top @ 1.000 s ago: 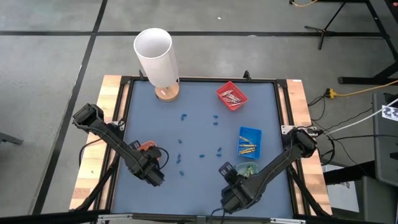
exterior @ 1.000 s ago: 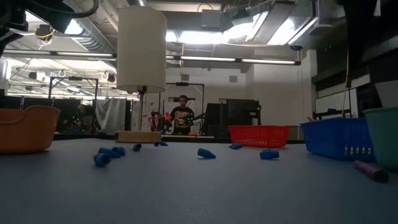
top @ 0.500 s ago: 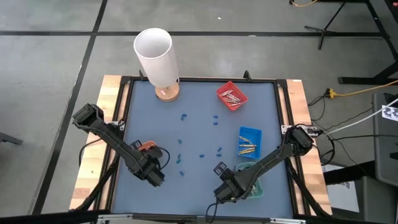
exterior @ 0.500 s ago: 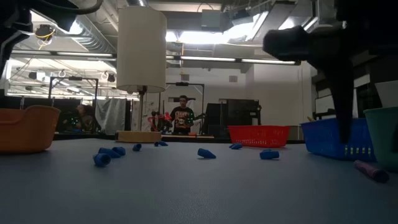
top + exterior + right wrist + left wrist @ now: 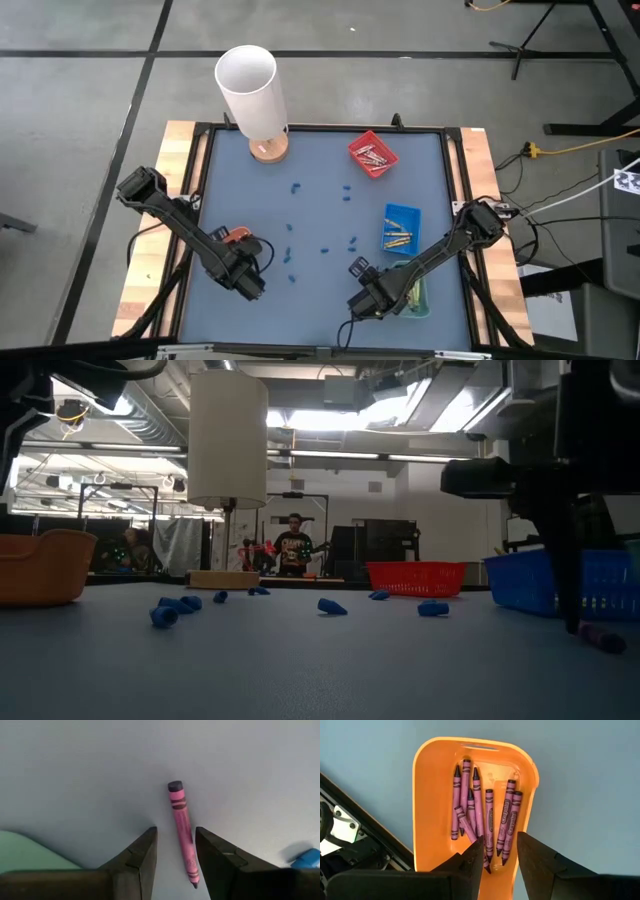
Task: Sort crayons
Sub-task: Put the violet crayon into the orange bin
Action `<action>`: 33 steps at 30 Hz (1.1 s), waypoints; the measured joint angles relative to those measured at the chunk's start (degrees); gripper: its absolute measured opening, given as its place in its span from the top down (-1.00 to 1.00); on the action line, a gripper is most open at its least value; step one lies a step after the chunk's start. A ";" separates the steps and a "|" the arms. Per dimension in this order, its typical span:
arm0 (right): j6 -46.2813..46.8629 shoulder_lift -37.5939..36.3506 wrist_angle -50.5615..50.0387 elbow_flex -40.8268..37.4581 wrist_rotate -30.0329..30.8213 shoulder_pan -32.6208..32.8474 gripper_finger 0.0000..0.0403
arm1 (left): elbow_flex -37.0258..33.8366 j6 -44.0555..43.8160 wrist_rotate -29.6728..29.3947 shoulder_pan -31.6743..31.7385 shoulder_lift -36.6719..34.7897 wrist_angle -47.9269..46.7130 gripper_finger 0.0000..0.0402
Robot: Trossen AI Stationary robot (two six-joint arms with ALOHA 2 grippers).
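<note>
One pink crayon (image 5: 182, 827) lies flat on the blue-grey mat; in the low view the crayon (image 5: 600, 637) is at the near right. My right gripper (image 5: 175, 832) points down over it, open, one finger on each side of its pointed half, apart from it. In the high view the right gripper (image 5: 362, 303) is beside the green tray (image 5: 424, 303). My left gripper (image 5: 498, 840) hangs open above the orange tray (image 5: 427, 795), which holds several purple-pink crayons (image 5: 485, 815). The red tray (image 5: 372, 153) and the blue tray (image 5: 402, 228) hold other crayons.
A tall white cylinder (image 5: 250, 85) on a wooden base stands at the far left of the mat. Small blue bits (image 5: 290, 255) lie scattered over the middle. A black frame (image 5: 455, 180) rims the table. A person (image 5: 293, 542) stands in the room far behind.
My right gripper has come down toward the mat, shifting a little toward the table's left, until its open fingers stand around the pink crayon. The crayon has not moved. My left gripper has stayed over the orange tray.
</note>
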 joint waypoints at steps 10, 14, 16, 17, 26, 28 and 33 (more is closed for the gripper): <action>0.00 0.12 0.46 -0.15 -0.09 0.09 0.60 | 0.00 0.00 0.00 0.00 0.00 0.40 0.49; 0.00 0.13 0.50 -0.19 -0.35 0.11 0.83 | -0.01 0.02 -0.79 -0.02 0.00 0.51 0.49; -0.05 0.13 0.50 -0.19 -0.31 0.11 0.92 | 0.00 0.02 -2.14 -0.02 0.00 0.93 0.49; -0.10 0.13 0.50 -0.19 -0.26 0.11 0.95 | 0.00 0.03 -2.84 -0.02 0.00 1.31 0.49; -2.00 0.73 -0.62 2.95 1.68 0.02 0.84 | 1.29 0.17 -3.54 -0.02 0.00 2.70 0.49; -4.08 0.83 0.03 4.73 4.53 -0.14 0.86 | 2.80 0.78 -3.52 -0.02 0.00 2.41 0.49; -9.18 0.66 0.08 8.54 7.69 -2.16 0.93 | 8.10 4.74 -3.99 -0.39 0.00 1.95 0.49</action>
